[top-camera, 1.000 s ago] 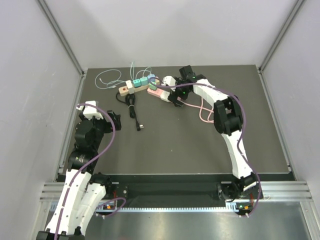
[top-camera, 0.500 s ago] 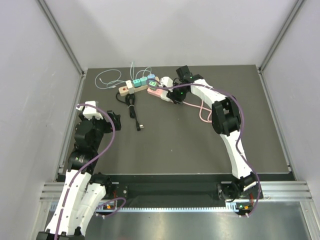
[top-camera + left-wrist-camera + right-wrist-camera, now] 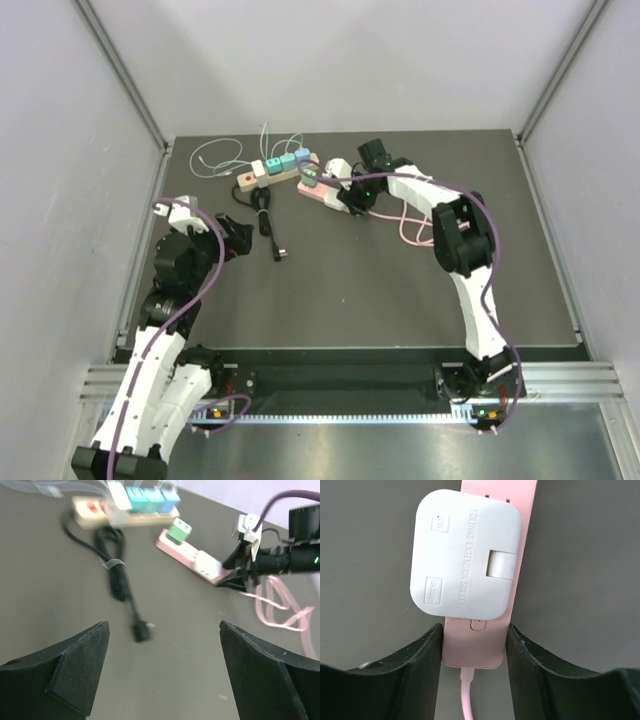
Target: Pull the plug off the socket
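A pink socket strip [image 3: 472, 647] lies at the back of the table, with its pink cable running out to the right. A white square plug [image 3: 465, 575] marked "folding extension socket" sits in it, and a green plug [image 3: 309, 176] sits further along. My right gripper [image 3: 474, 630] is shut on the cable end of the pink strip [image 3: 318, 190], with one finger [image 3: 432, 645] against each long side, just short of the white plug [image 3: 337, 168]. My left gripper [image 3: 165, 630] hangs open over bare table at the left, well away from the strip [image 3: 175, 550].
A beige power strip [image 3: 262, 176] with blue-green plugs lies left of the pink one. A bundled black cord [image 3: 266, 215] trails from it toward me. Thin pale cables [image 3: 215, 155] loop at the back left. The pink cable [image 3: 410, 225] curls under my right arm.
My right gripper has closed from wide open onto the end of the pink strip. My left arm has swung slightly forward and to the right, jaws still open.
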`<move>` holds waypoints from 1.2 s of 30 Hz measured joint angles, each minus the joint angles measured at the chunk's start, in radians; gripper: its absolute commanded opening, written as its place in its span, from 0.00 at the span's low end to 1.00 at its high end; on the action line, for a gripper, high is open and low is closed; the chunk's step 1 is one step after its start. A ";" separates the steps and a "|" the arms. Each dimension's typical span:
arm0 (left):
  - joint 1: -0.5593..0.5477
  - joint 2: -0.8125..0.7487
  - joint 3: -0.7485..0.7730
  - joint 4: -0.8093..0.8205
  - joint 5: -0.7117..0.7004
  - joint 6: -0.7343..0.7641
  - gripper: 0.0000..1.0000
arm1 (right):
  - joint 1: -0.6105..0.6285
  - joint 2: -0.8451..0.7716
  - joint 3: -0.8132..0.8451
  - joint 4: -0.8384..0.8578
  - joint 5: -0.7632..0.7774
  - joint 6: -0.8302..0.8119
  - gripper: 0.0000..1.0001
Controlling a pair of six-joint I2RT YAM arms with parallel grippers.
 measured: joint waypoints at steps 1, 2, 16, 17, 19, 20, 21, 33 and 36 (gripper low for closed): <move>0.000 0.023 0.000 0.011 0.017 -0.050 0.94 | 0.000 -0.047 -0.077 0.025 -0.005 0.019 0.00; 0.000 0.048 -0.001 0.021 0.037 -0.110 0.93 | 0.001 -0.087 -0.137 0.045 -0.009 0.035 0.00; -0.158 0.467 -0.284 0.589 0.248 -0.816 0.82 | 0.072 -0.465 -0.669 0.333 0.003 0.275 0.00; -0.180 0.486 -0.282 0.624 0.237 -0.831 0.82 | 0.078 -0.480 -0.694 0.351 0.009 0.294 0.00; -0.224 0.535 -0.276 0.699 0.215 -0.863 0.81 | 0.089 -0.502 -0.737 0.388 0.022 0.331 0.00; -0.243 0.567 -0.272 0.732 0.201 -0.881 0.81 | 0.094 -0.510 -0.752 0.400 0.028 0.347 0.00; -0.263 0.599 -0.266 0.761 0.187 -0.896 0.80 | 0.098 -0.517 -0.770 0.417 0.036 0.366 0.00; -0.399 0.925 -0.130 0.892 -0.027 -1.017 0.73 | 0.119 -0.556 -0.869 0.527 0.063 0.487 0.00; -0.406 1.007 -0.072 0.917 -0.044 -1.031 0.69 | 0.121 -0.556 -0.875 0.542 0.064 0.490 0.00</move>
